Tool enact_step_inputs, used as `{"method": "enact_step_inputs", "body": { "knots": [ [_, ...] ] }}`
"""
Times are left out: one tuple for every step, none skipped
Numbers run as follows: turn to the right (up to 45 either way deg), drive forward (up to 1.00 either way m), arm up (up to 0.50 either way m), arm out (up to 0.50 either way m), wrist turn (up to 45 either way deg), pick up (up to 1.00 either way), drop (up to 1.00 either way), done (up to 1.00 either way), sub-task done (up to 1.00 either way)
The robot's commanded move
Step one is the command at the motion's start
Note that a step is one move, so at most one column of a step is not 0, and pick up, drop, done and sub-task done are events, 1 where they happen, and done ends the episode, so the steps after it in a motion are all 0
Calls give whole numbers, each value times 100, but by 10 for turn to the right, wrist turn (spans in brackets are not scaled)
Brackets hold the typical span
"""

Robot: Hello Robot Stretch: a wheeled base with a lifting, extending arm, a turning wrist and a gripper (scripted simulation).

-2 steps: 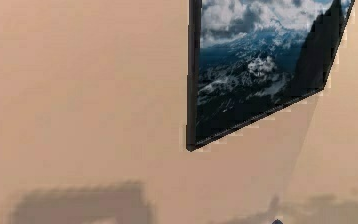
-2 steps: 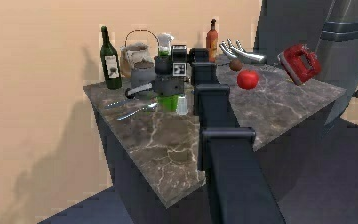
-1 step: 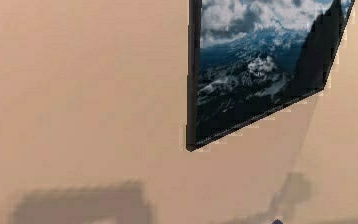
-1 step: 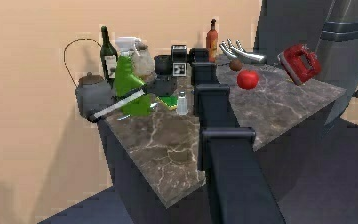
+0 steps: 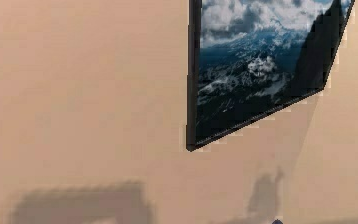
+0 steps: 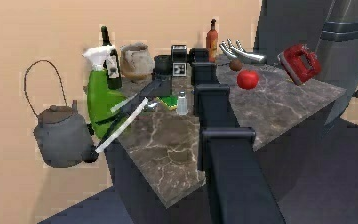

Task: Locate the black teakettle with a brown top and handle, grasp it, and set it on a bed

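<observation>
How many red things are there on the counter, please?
2. A small round red thing lies midway along the counter; a bigger red thing stands right of it, near the far edge. Others may be hidden.

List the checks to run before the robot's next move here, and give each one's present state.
1. Kettle held: ok. The grey kettle hangs at the gripper's far end, clear of the counter.
2. Kettle matches the task: probably ok. It looks dark grey with a thin loop handle, and its top is brown.
3. Room to draw the arm back: probably not ok. The green spray bottle stands close by the fingers and might get knocked.
4. Route to a bed: cannot tell. The forward view faces a wall with a framed picture, so the base likely has to turn first.
</observation>
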Motion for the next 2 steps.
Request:
{"method": "enact_step_inputs", "body": {
  "knots": [
    [0,0,0,0,-120,0,0,0,0],
    [0,0,0,-36,0,0,0,0,0]
  ]
}}
